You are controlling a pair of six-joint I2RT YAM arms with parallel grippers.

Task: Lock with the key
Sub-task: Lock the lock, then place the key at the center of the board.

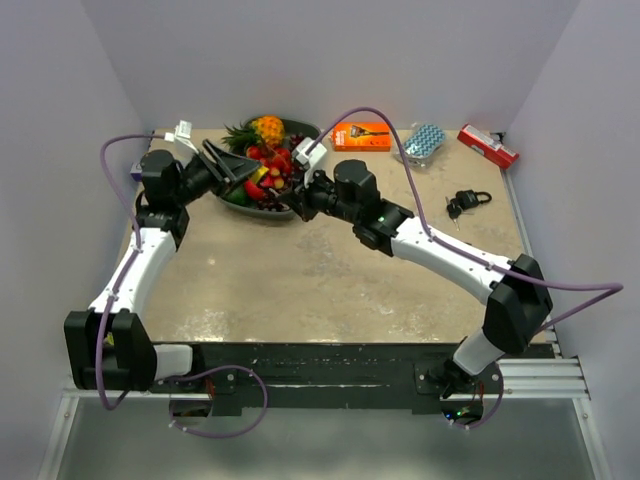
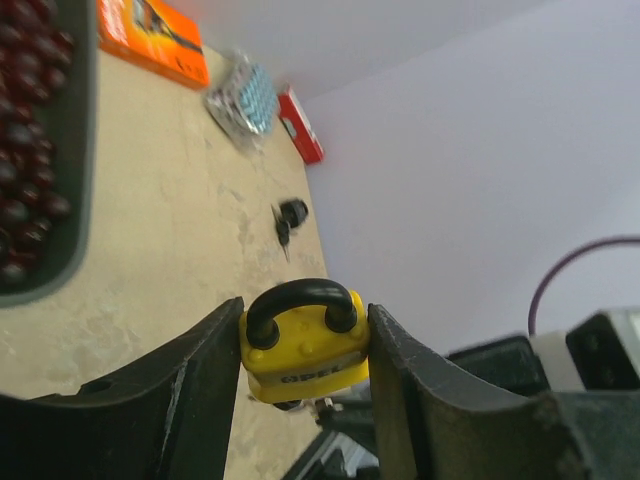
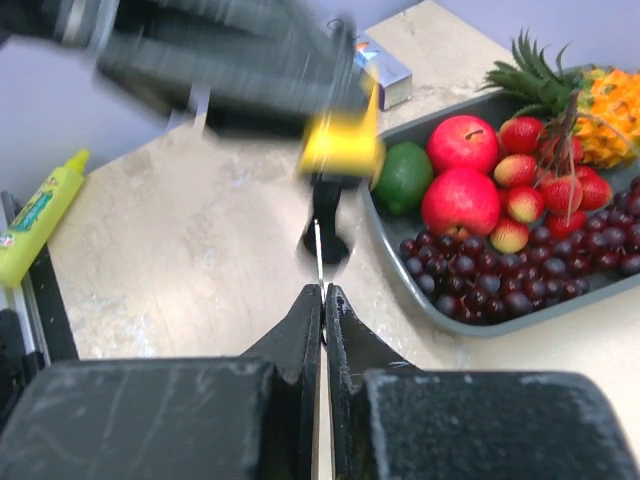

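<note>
Tabletop [image 1: 300,280] beige, two arms reaching to upper centre of top view. Fruit tray [image 3: 470,327] there, dark grey, holding apples, grapes, pineapple and a lime. Orange box [image 1: 361,136], blister pack [image 1: 425,143] and red box [image 1: 488,146] run in a row along the top right edge. Black padlock with keys [image 1: 466,203] lies at right, well apart from the arms. Yellow bottle [image 3: 40,215] at left edge of right wrist view.

Left gripper [image 2: 305,318]: fingers [image 2: 200,390] part open, clamped on both sides of yellow padlock [image 2: 305,350], held off the tabletop, black shackle closed, beside the tray's left end. Right gripper [image 3: 322,290]: fingers [image 3: 300,330] pinched almost fully together on a thin metal strip that runs up to the key [image 3: 327,212], a black part sitting just under the yellow padlock. Cannot tell if it is seated in the lock; padlock blurred in this view.
</note>
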